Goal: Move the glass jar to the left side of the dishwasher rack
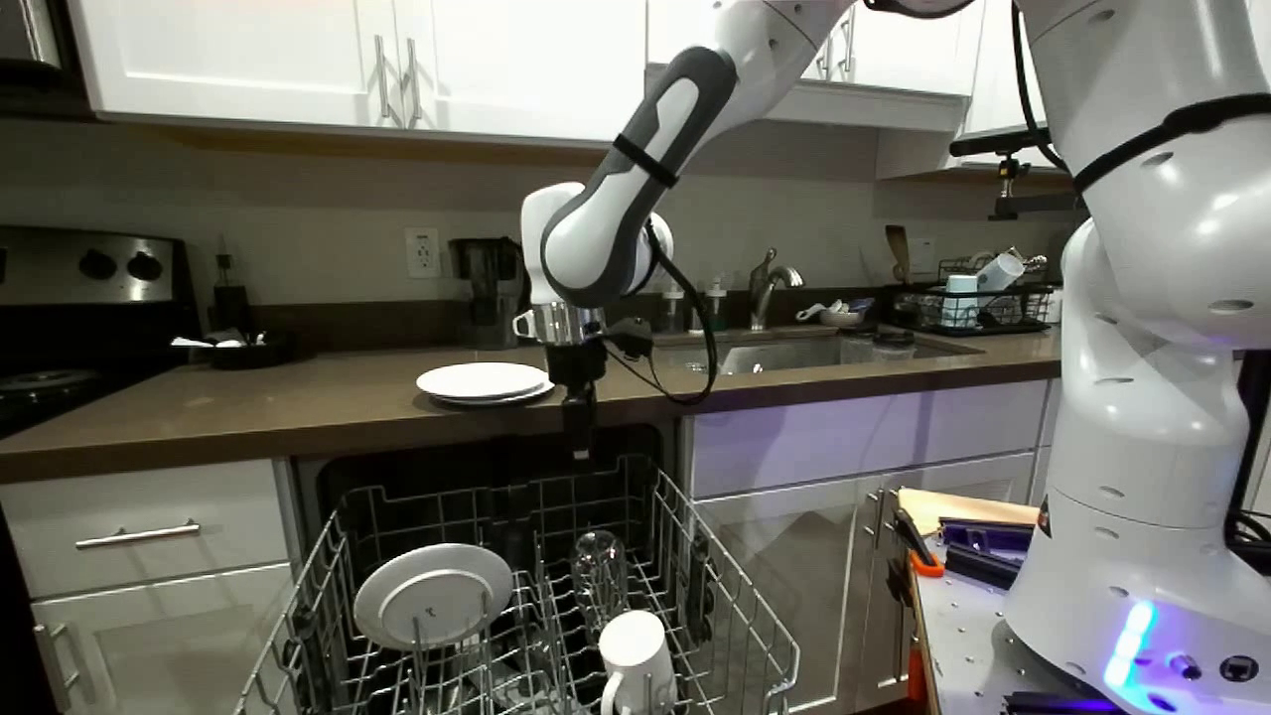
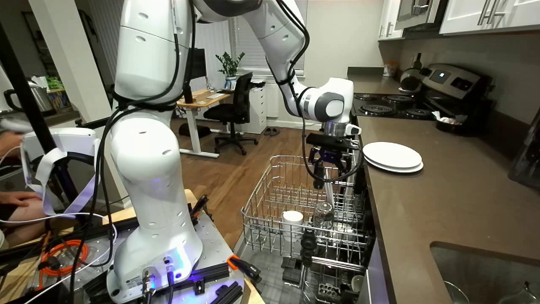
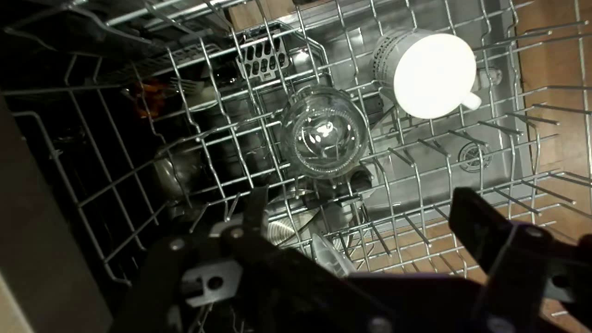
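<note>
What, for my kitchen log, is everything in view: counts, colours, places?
rack: 1, grey, lower than counter
jar: 1, clear, in rack
mug: 1, white, in rack
plate: 1, white, in rack
counter plates: 2, white, stacked on counter
counter: 1 main, brown, around sink
sink: 1, grey, in counter
faucet: 1, silver, behind sink
drainer: 1, black, on counter
stove: 1, black, beside counter
cabinets: several, white, above and below counter
desk: 1, wood-topped, background
chair: 1, black, by desk
plant: 1, green, background
small things: uncounted, mixed, scattered
person: 1, partly visible, exterior view's edge
arm: 1, white, over rack
gripper: 1, black, open above rack
</note>
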Robot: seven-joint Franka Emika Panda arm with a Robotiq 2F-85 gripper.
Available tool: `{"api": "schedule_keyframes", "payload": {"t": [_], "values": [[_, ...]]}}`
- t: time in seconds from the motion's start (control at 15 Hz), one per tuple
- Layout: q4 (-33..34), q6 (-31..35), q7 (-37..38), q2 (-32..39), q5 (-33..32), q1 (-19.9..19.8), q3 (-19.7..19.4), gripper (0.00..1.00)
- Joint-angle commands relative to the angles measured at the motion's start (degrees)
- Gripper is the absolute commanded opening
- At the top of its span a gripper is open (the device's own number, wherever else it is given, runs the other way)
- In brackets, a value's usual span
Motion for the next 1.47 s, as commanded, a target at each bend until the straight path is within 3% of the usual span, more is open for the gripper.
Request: {"api": "schedule_keyframes", "payload": {"t": [0.0, 0.27, 0.8, 1.2, 1.4], "values": [[0.13, -0.18, 0.38, 0.24, -0.5, -0.93, 0.96, 1.0], [0.46, 1.43, -0.19, 1.9, -0.09, -1.15, 1.3, 1.0], [0.22, 13.5, 2.67, 9.48, -1.14, -0.83, 1.17, 1.0], [0.27, 21.18, 1.92, 17.99, -0.23, -3.03, 3.04, 1.0], [1.14, 24.66, 3.1, 21.6, -2.27, -1.94, 1.46, 1.0]]}}
